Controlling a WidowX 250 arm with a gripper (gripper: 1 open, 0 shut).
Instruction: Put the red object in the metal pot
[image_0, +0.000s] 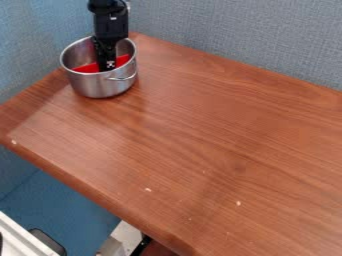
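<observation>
Dipping inside metal pot (96, 87) near table (201, 130) edge, pincer (110, 66) closed (hold on red object (88, 69) unclear).

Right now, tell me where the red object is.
In the camera view, the red object lies inside the metal pot, at the table's upper-left corner, with the gripper reaching in beside it.
</observation>
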